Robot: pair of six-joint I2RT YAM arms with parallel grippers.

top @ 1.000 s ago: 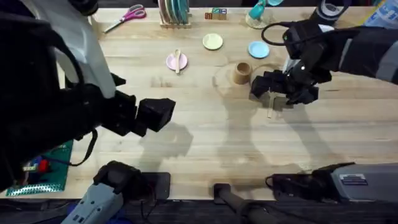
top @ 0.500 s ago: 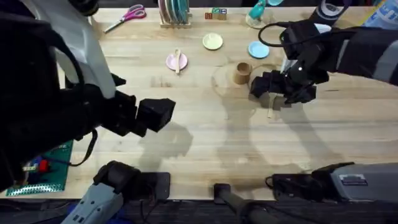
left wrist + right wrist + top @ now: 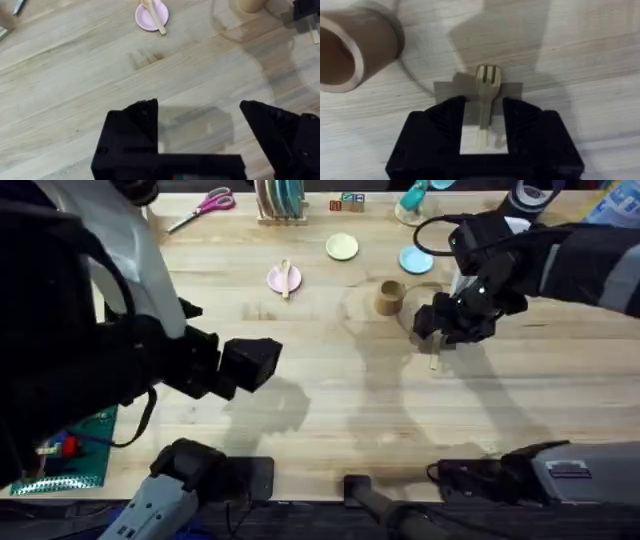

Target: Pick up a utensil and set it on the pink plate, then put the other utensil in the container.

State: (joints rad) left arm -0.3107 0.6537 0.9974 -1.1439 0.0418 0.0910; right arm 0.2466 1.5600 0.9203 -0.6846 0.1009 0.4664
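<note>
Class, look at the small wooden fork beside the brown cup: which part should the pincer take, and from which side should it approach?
Grip the fork by its slim handle, coming straight down from above. It lies flat on the table, so only its narrow edges offer purchase. The right pincer already straddles the handle, tines pointing away, beside the cup.

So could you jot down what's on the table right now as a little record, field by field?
Spoon: small pale wooden spoon lying across the small round pink plate
Fork: small pale wooden fork between the right gripper jaws, which stand open
Cup: tan-brown cylindrical cup, upright, beside the fork
Left gripper: open, holding nothing
</note>
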